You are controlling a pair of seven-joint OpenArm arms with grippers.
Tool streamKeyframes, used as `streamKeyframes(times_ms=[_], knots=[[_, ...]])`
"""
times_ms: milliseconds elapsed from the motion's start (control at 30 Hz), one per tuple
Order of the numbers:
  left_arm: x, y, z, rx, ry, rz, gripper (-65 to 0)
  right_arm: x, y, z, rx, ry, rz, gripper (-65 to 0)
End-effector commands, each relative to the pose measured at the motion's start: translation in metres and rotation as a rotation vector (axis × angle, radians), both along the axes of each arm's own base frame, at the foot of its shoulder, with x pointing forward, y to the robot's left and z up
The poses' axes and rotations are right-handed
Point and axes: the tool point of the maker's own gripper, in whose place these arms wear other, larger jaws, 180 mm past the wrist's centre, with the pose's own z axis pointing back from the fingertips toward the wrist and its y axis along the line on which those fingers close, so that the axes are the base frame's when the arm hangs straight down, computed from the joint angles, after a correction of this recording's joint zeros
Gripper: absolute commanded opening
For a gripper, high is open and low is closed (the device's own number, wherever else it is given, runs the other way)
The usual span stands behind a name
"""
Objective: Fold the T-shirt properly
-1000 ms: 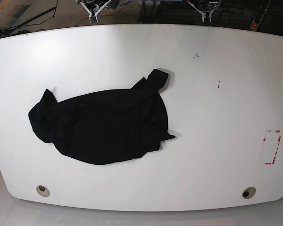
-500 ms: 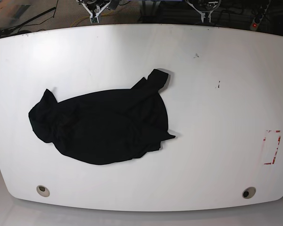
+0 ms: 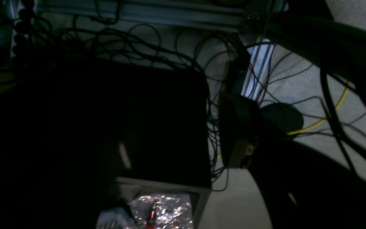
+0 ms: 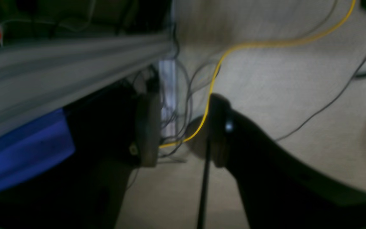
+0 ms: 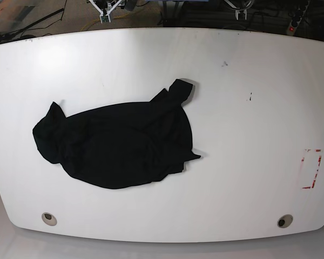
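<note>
T-shirt: crumpled, print and lettering hidden in folds. Both hands: cut off at far edge of base view. Right wrist view: blurred. Left wrist view: mostly dark.

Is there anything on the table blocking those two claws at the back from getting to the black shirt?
Nothing visible does. The T-shirt lies crumpled on the white table, with only bare tabletop between it and the far edge, where the right gripper and left gripper sit.
</note>
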Motion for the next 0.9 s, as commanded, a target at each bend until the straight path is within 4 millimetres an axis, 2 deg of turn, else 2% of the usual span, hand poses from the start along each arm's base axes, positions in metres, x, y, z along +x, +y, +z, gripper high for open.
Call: streamKeyframes(times_ms=[0,233,533,733,867], knots=[[0.003,0.006,0.009,0.016,-0.040,-0.017,-31.7,0.002,0.006,0.008,0.013,-0.021,0.013,-41.1],[-0.006,0.014,0.043,0.045,-0.117,-0.060,-31.7,-0.005,0.004,0.041,-0.013,-0.085,0.066,-41.1],[-0.006,0.014,0.114,0.072,-0.235,-0.131,-31.7,-0.015,0.014,0.105,-0.030,-0.177,0.112,-41.1],[0.005,0.010,0.166,0.081,-0.326,-0.181,-31.7,-0.019,0.023,0.149,-0.028,-0.239,0.107,-41.1],[0.021,0.006,0.195,0.087,-0.394,-0.205,-31.5,-0.020,0.025,0.172,-0.008,-0.268,0.069,-41.1]])
